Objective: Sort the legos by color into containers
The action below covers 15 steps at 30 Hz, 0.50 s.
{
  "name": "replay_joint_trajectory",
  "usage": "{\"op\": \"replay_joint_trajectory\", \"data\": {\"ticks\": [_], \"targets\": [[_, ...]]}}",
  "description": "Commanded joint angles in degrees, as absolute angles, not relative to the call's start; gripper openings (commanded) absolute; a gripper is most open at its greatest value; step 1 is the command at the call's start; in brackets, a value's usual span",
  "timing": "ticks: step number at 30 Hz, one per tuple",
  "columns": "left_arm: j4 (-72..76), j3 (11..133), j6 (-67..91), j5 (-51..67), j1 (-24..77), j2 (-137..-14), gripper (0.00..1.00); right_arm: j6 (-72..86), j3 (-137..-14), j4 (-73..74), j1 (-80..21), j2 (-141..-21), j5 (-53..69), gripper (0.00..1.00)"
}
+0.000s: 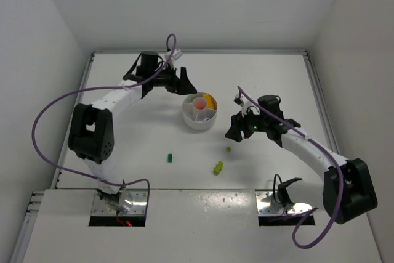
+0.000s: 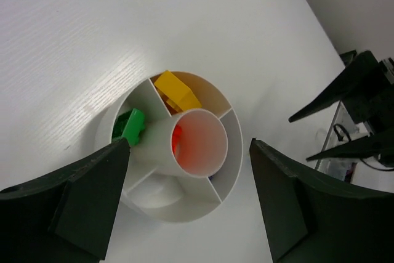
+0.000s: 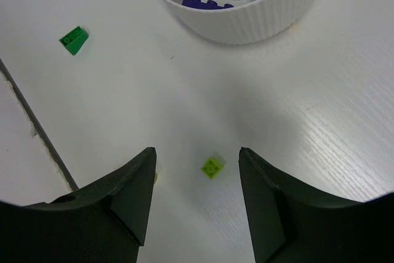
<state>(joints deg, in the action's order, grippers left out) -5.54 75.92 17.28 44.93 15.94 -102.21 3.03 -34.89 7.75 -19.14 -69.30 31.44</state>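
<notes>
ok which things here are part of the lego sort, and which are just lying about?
Job:
- dish
- loose green brick, lime piece, lime bit
- in the dish: yellow brick, binned green brick, red-orange piece, purple brick

Not job:
- purple cables
- table

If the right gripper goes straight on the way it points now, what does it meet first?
Probably the small lime brick on the table, ahead of the right gripper; depth is unclear.

Purple brick [image 3: 206,3] (partly) behind dish wall [image 3: 258,20]
</notes>
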Motion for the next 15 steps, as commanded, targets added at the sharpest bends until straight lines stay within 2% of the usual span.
{"op": "replay_joint_trajectory", "data": {"ticks": [1,4,5,7,9,15], "targets": [[-13.7,74.6,6.7,43.7,14.9,-93.0,0.83,2.4,-34.7,5.8,-18.8,-67.2,32.4,0.57],[-25.1,70.5,-4.5,33.8,14.9,-84.1,0.74,1.8,-34.7,6.3,-18.8,-67.2,31.9,0.57],[-28.1,69.2,-7.0,30.5,14.9,-81.1,0.63,1.8,-34.7,6.3,-18.8,-67.2,31.9,0.57],[-35.4,67.5,-7.0,22.1,14.9,-78.9,0.55,2.5,-34.7,6.3,-18.8,-67.2,31.9,0.57],[-43.4,65.2,-11.7,20.0,14.9,-77.8,0.54,2.5,-35.2,5.7,-19.3,-68.4,31.9,0.57],[-51.6,58.4,-26.1,17.6,18.8,-73.5,0.54,1.4,-36.4,6.8,-19.3,-69.5,31.9,0.57]]}}
